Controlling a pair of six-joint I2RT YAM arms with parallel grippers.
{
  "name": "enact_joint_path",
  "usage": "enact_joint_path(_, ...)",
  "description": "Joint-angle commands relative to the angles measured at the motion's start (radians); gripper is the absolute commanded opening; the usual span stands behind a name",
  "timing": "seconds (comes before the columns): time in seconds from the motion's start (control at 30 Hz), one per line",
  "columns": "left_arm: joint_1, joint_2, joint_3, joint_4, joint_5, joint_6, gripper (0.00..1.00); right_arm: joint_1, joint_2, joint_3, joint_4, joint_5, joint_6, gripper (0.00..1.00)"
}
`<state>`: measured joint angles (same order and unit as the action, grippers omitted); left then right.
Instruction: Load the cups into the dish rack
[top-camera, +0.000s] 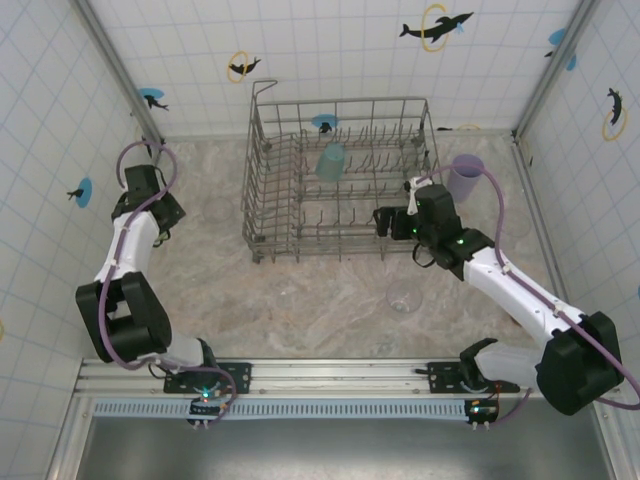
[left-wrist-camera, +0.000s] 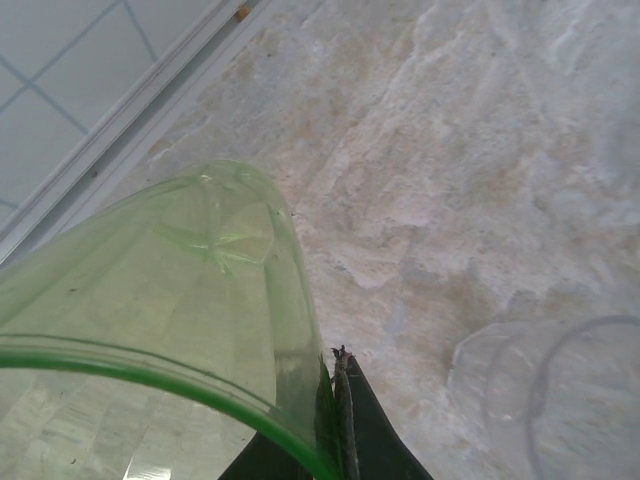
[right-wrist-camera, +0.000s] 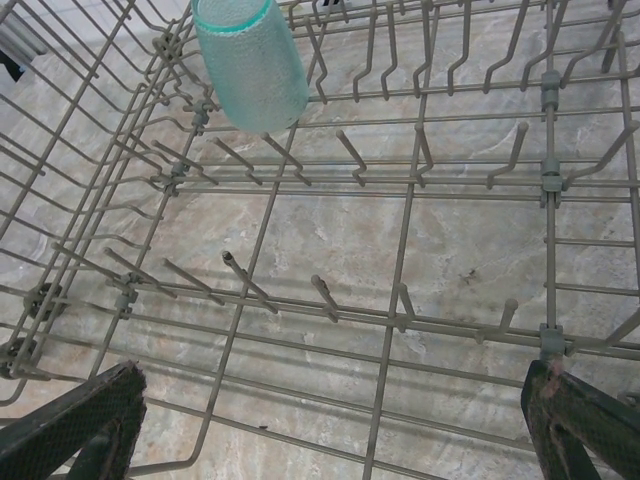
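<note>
My left gripper (left-wrist-camera: 343, 365) is shut on the wall of a lime green cup (left-wrist-camera: 180, 290), one finger inside the rim and one outside; it is near the left wall of the table (top-camera: 163, 218). The grey wire dish rack (top-camera: 340, 185) stands at the middle back, with a teal cup (top-camera: 330, 161) lying among its tines (right-wrist-camera: 250, 65). Over the rack's front right corner, my right gripper (top-camera: 385, 220) stands open, nothing between its fingers (right-wrist-camera: 585, 420), above the rack's wire floor (right-wrist-camera: 400, 300). A lavender cup (top-camera: 465, 177) stands right of the rack.
A clear cup (top-camera: 404, 296) sits on the marble table in front of the rack's right side. Another clear cup (left-wrist-camera: 550, 400) lies close to my left gripper. Tiled walls close in the left, back and right sides.
</note>
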<state>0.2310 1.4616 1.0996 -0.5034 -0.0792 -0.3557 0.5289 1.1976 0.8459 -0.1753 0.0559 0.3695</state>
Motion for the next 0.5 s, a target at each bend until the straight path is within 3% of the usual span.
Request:
enact_joint_path(0.0,0.007,-0.055,-0.024,0.035,0.068,-0.005,0.0,0.02,0.007,0.037,0.02,-0.011,0.013,1.0)
enact_joint_path(0.47,0.008,-0.234,-0.143,0.213,0.215,-0.128,0.0,0.06,0.026,0.067,0.014,-0.001,0.038,1.0)
